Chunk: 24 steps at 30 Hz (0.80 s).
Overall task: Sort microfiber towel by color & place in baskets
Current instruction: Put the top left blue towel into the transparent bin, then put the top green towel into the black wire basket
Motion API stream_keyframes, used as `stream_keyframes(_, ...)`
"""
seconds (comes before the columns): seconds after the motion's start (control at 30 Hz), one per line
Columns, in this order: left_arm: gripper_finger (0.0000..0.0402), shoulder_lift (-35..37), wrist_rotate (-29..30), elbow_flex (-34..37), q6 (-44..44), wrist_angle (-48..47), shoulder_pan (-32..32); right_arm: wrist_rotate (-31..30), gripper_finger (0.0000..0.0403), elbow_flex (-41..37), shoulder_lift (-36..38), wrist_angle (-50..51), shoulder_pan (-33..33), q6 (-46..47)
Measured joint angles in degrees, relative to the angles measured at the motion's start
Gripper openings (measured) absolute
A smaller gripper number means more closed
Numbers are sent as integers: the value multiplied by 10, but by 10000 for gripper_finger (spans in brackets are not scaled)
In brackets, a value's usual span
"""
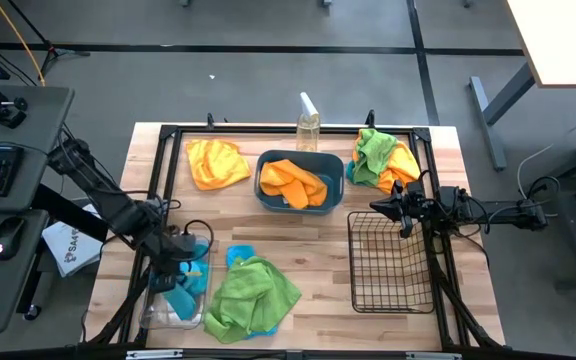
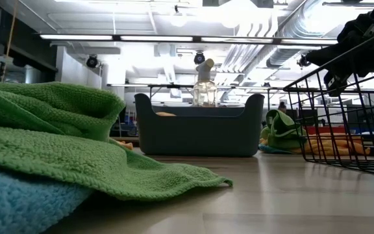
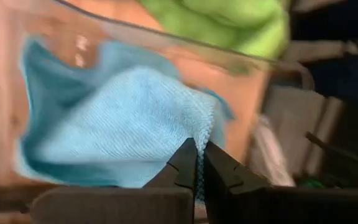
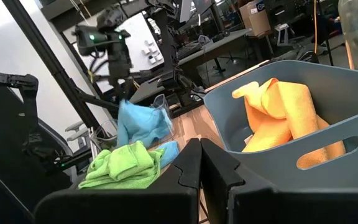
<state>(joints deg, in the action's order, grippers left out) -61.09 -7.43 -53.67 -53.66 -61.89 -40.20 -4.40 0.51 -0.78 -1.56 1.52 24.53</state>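
Note:
My left gripper [image 1: 171, 268] is over the clear bin [image 1: 152, 312] at the table's near left and is shut on a sky-blue towel [image 3: 123, 124] that reaches down into the bin. My right gripper [image 1: 383, 207] hovers shut by the far edge of the black wire basket [image 1: 390, 262] and touches nothing. The teal tub [image 1: 299, 180] holds orange towels [image 4: 284, 112]. A yellow towel [image 1: 216, 162] lies flat left of the tub. A lime-green towel [image 1: 251, 295] lies on a blue one [image 1: 238, 257] beside the bin. A heap of green, orange and blue towels [image 1: 381, 160] sits right of the tub. My left gripper pinches the blue towel at a corner edge [image 3: 199, 180] between its two fingers. It comes from above, pointing down. In the right wrist view the towel [image 4: 138, 121] hangs below the fingers with its lower part inside the bin. One layer or several, I cannot tell.
A pale spray bottle [image 1: 308, 125] stands behind the tub at the far edge. A black frame [image 1: 268, 131] borders the work area. The wire basket [image 2: 349, 123] is empty. Bare wood lies between the tub, the green towel and the basket. A desk with a keyboard stands to the left.

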Motion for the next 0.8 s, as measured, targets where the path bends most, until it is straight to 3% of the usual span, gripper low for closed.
stream_keyframes(0.13, 0, 2, 55, 49, 8, 28, 1, 0, 0, 0, 0, 0, 0, 0)
stream_keyframes(0.43, 15, -1, 38, 85, -46, 32, 2, 0, 0, 0, 0, 0, 0, 0)
stream_keyframes(0.63, 83, -1, -8, 64, -34, 30, 2, 0, 0, 0, 0, 0, 0, 0)
stream_keyframes(0.8, 156, -1, -10, 45, -25, 11, 8, 0, 0, 0, 0, 0, 0, 0)
